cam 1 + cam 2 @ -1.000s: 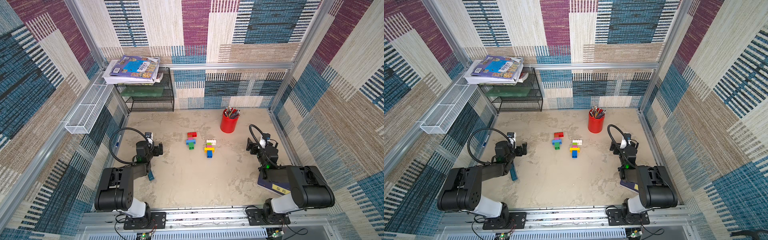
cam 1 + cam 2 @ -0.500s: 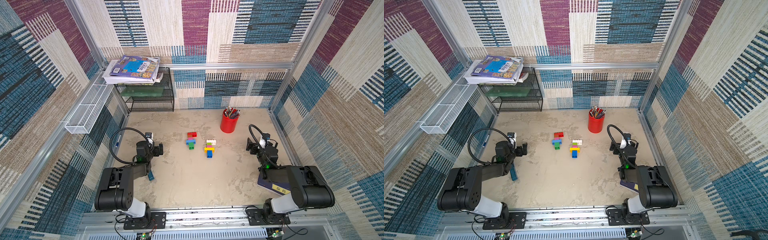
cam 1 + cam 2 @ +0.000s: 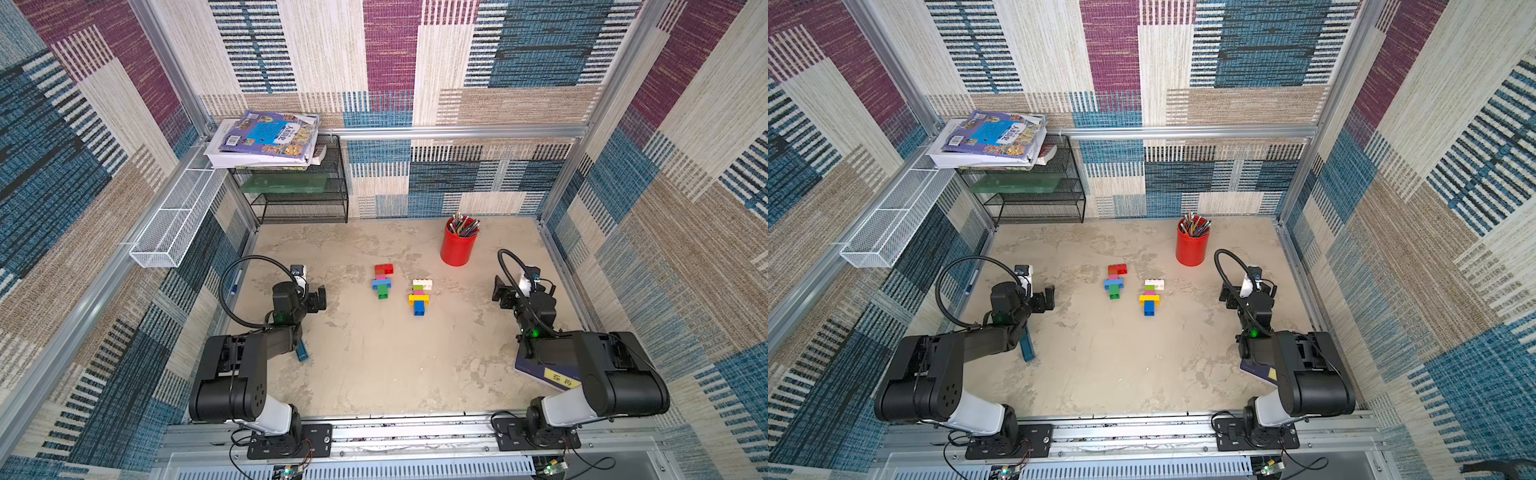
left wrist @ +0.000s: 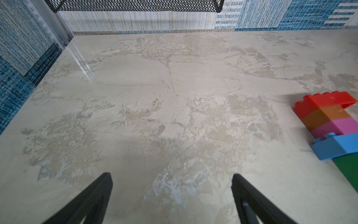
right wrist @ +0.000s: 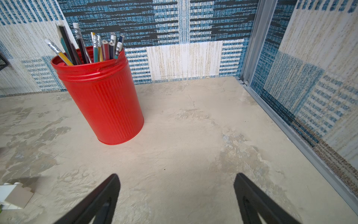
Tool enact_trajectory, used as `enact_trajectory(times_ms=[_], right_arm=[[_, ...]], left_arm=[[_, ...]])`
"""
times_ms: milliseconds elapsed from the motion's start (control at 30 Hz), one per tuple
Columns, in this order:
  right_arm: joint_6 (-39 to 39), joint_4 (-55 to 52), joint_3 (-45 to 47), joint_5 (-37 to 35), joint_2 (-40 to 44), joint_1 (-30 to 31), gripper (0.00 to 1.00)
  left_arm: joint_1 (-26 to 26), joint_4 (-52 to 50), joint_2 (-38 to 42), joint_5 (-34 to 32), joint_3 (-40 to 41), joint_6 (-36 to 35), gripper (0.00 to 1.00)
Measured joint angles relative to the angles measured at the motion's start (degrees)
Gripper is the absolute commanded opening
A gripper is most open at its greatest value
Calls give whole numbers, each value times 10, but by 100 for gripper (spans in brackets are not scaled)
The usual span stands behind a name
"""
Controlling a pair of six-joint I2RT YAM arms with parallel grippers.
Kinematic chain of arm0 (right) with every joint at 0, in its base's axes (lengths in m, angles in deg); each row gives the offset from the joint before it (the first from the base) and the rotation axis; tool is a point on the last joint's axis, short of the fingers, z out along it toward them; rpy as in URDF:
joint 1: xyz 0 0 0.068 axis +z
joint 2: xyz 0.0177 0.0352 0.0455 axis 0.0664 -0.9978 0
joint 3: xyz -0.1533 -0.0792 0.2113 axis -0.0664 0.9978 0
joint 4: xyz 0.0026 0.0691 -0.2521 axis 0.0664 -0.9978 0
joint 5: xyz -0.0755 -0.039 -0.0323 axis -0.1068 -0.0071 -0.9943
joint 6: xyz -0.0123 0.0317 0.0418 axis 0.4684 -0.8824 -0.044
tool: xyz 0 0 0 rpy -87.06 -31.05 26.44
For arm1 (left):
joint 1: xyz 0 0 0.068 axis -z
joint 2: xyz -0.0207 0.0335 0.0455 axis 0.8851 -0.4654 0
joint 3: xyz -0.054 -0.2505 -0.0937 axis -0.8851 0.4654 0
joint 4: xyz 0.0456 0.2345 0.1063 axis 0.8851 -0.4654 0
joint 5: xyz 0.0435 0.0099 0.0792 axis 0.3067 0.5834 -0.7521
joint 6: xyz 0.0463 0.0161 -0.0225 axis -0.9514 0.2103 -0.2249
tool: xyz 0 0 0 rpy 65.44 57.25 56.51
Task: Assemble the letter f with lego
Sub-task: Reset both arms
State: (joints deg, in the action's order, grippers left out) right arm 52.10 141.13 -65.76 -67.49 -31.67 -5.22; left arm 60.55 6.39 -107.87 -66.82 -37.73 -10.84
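While the left gripper (image 4: 172,177) hangs over the table (image 3: 374,374) with its jaws spread and nothing between them, the red-topped lego stack (image 3: 382,282) lies flat to its right, red then orange, pink, blue and green. Near it at mid-table, not touching, lies the white-topped lego stack (image 3: 419,297), ending in yellow and blue. Farther right the red pen cup (image 3: 457,245) stands upright toward the back, and the right gripper (image 5: 177,177) is likewise spread wide and empty.
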Motion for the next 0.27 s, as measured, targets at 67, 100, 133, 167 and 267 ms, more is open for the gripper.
enact_trajectory(times_ms=[67, 100, 133, 167, 267], right_arm=[[0, 0, -4, 0, -2, 0, 95], [0, 0, -7, 1, -3, -2, 95], [0, 0, -8, 2, -4, -2, 95], [1, 0, -8, 2, -4, -2, 95], [2, 0, -7, 3, -3, -3, 95]], left_arm=[[0, -1, 0, 0, 0, 0, 99], [0, -1, 0, 0, 0, 0, 99], [0, -1, 0, 0, 0, 0, 99], [0, -1, 0, 0, 0, 0, 99], [0, -3, 0, 0, 0, 0, 99]])
